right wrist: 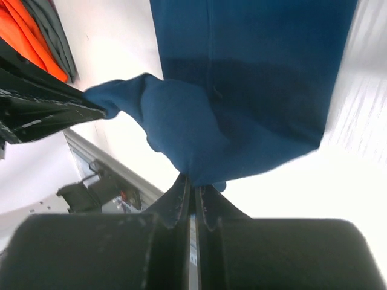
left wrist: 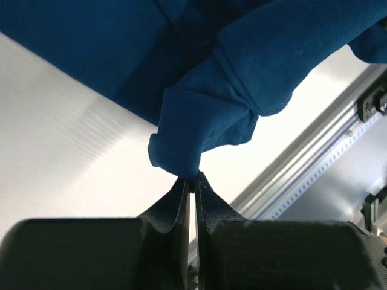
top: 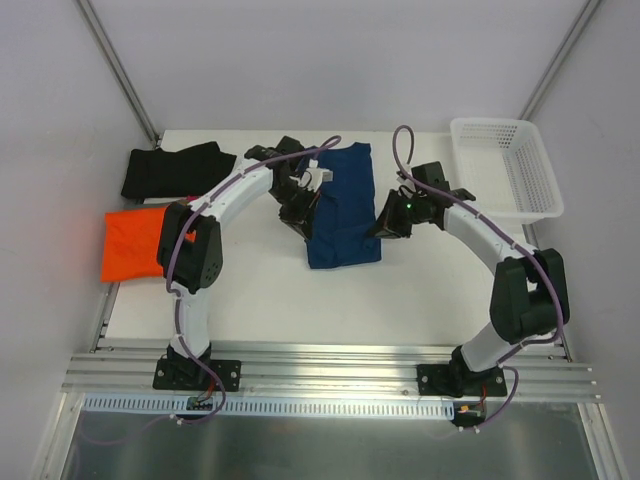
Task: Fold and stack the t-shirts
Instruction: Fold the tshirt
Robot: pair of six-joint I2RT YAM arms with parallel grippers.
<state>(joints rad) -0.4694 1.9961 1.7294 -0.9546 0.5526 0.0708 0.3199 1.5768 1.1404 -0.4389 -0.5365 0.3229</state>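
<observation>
From above, the navy t-shirt [top: 345,210] is partly lifted at the middle of the table [top: 300,300]. The left gripper [top: 300,212] is at its left edge and the right gripper [top: 384,222] at its right edge. The orange t-shirt [top: 135,243] lies at the left edge of the table, with the black t-shirt [top: 172,168] just beyond it on the far side. A white basket [top: 520,170] stands in the far right corner.

In the left wrist view, the left gripper's jaws are pinched narrow on a bunched fold of the navy cloth.

In the right wrist view, the right gripper's jaws are likewise clamped on the shirt's edge. The cloth sags between the two grips.
</observation>
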